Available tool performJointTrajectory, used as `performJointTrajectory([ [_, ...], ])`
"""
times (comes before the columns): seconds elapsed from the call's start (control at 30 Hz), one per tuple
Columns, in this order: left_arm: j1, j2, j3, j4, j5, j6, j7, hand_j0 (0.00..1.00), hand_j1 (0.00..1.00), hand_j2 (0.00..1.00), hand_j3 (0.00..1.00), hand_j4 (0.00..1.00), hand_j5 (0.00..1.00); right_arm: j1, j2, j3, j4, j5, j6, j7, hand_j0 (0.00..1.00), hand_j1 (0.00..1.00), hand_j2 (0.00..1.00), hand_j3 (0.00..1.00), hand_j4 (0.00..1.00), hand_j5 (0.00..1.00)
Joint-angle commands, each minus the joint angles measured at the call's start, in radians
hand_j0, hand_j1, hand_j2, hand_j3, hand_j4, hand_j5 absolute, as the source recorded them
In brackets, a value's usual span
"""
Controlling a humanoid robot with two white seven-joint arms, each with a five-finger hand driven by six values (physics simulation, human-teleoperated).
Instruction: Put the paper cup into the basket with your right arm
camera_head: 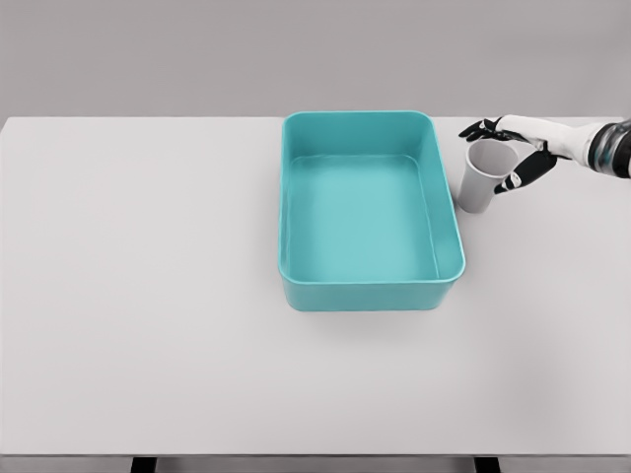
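Beside the teal basket [296, 197] on the white table [128, 296], the right hand [513, 148] curls its dark fingers [520, 176] around the paper cup [483, 177], its forearm cut off at frame edge.

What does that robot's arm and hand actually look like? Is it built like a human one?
Only the right arm shows, at the picture's right edge. Its forearm is smooth and white, with a darker grey cuff section nearest the edge. The right hand is human-shaped, with a white back and slim black fingers. No cables or markings are visible. The left arm is out of view.
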Motion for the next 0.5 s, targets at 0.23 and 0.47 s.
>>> performJointTrajectory([
  [0.23,0.0,0.0,0.0,0.001,0.0,0.0,0.0,1.0,1.0,1.0,1.0,1.0,1.0,-0.002,-0.007,-0.004,-0.011,-0.003,0.0,0.0,0.71,0.71,0.71,0.71,0.71,0.71],
  [0.47,0.0,0.0,0.0,0.001,0.0,0.0,0.0,1.0,1.0,1.0,1.0,1.0,1.0,-0.005,-0.01,-0.005,-0.023,-0.003,0.002,0.0,0.66,0.66,0.66,0.66,0.66,0.66],
])
